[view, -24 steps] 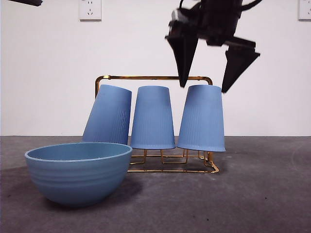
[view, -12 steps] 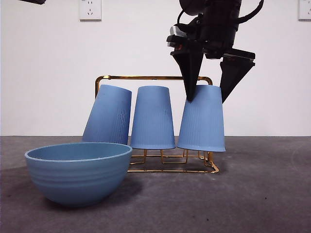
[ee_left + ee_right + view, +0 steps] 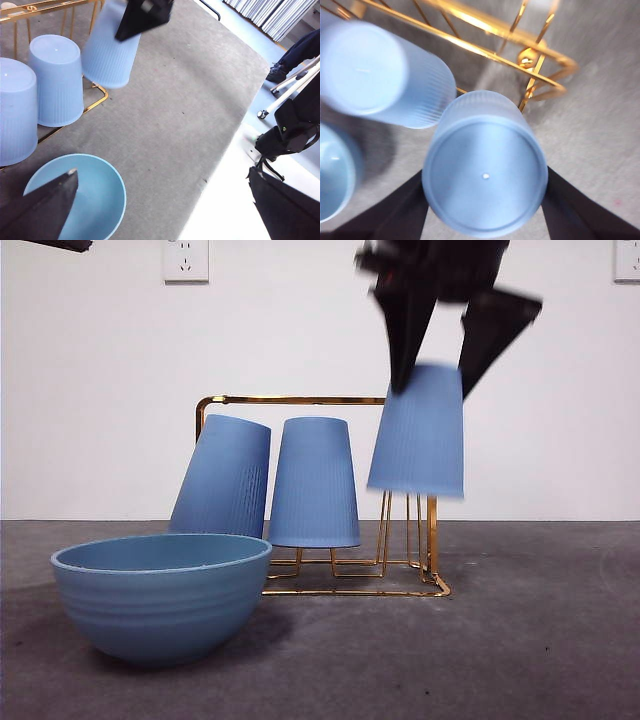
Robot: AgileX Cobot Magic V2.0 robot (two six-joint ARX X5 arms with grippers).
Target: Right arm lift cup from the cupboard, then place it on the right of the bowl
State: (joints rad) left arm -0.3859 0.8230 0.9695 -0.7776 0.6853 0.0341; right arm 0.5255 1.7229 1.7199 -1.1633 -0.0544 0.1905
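Note:
My right gripper (image 3: 445, 365) is shut on the rightmost cup (image 3: 418, 430), base up, and holds it lifted off its pegs above the right end of the gold cupboard rack (image 3: 300, 399). In the right wrist view the cup (image 3: 485, 185) sits between my two jaws, over the rack (image 3: 540, 75). Two more cups (image 3: 315, 480) (image 3: 225, 475) stay upside down on the rack. The bowl (image 3: 160, 595) stands in front of the rack at the left. My left gripper (image 3: 161, 172) is open and empty, high above the bowl (image 3: 85, 200); its view also shows the lifted cup (image 3: 107, 50).
Grey table surface lies to the right of the bowl and rack (image 3: 540, 620). The table edge (image 3: 225, 150) shows in the left wrist view, with stand legs and a person's shoe (image 3: 280, 75) beyond it. Wall sockets (image 3: 185, 260) sit on the white wall.
The right gripper came down around the rightmost cup, shut on it, and has raised it off the rack's pegs. The other cups and the bowl have not moved.

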